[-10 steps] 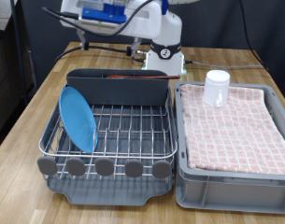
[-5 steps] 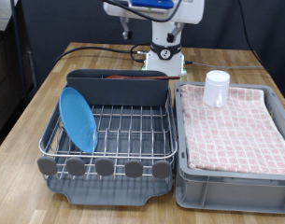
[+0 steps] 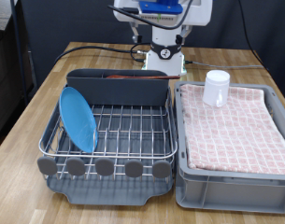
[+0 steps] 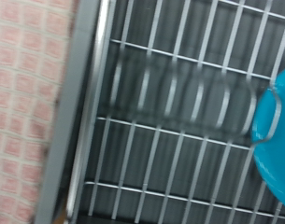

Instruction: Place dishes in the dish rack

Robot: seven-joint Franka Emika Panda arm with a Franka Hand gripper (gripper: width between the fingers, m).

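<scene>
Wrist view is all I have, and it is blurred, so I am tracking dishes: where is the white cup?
Observer: The white cup stands upside down on the pink cloth in the grey bin, outside the dish rack.
Operator: And the blue thing at my edge?
Observer: The blue plate, standing on edge in the rack at the exterior view's left.
Operator: The spoon?
Observer: A reddish-brown strip, likely the spoon, shows in the back compartment. The jaws show in neither view.

plate (image 3: 78,118) upright in dish rack (image 3: 109,136) at exterior view's left, cup (image 3: 217,89) on bin (image 3: 234,177) at right
</scene>
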